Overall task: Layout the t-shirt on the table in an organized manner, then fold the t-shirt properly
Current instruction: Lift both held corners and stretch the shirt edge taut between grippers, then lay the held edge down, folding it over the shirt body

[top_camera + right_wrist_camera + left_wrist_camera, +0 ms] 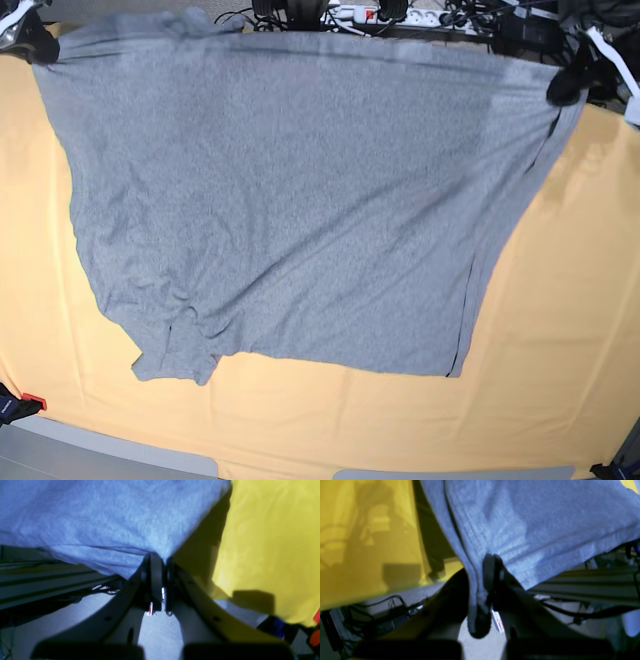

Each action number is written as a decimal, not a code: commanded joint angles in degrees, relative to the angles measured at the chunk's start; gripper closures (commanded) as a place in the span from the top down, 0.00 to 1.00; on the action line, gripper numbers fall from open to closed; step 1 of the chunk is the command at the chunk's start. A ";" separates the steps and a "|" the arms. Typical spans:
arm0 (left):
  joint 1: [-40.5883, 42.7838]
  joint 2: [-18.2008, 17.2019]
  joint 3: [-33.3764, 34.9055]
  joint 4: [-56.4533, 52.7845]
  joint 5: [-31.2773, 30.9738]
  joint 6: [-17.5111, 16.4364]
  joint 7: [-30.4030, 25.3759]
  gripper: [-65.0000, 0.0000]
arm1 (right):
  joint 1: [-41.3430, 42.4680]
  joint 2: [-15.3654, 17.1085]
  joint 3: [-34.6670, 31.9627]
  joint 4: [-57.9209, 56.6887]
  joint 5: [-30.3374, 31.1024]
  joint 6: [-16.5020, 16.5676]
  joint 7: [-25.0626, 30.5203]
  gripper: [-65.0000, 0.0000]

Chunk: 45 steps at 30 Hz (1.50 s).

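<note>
Black cables (250,14) and a white power strip (345,13) along the far edge; grey floor (160,630); red clip (33,402) at near-left corner

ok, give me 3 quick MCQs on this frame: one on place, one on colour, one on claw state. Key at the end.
1. Where are the two claws gripping the t-shirt?
A. At its two corners along the far table edge
B. At the sleeve near the front
C. At the middle of the shirt

2. What colour is the table cover?
A. White
B. Pale yellow-orange
C. Green

3. What state is the left claw in?
A. Wide open above the shirt
B. Shut on nothing
C. Shut on shirt fabric

Key:
1 A: the base view shows the left claw and the right claw at the shirt's far corners.
2 B: yellow-orange cloth shows all round the shirt.
3 C: the left wrist view shows grey fabric pinched between closed fingers.
</note>
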 commanded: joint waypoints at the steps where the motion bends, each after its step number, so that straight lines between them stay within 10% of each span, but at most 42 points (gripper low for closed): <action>1: 0.83 -0.74 -1.18 1.18 -0.93 -0.34 -0.95 0.00 | -1.33 0.92 0.63 0.72 0.53 0.10 0.86 0.00; 23: 8.24 -0.31 -6.80 2.16 -0.93 -0.34 -2.12 0.00 | -9.01 0.92 0.63 0.74 0.53 0.10 0.86 0.00; 45: -9.55 0.22 -1.97 5.49 -0.93 -0.34 -3.37 0.00 | 4.39 0.92 0.63 0.72 0.53 0.10 0.86 0.00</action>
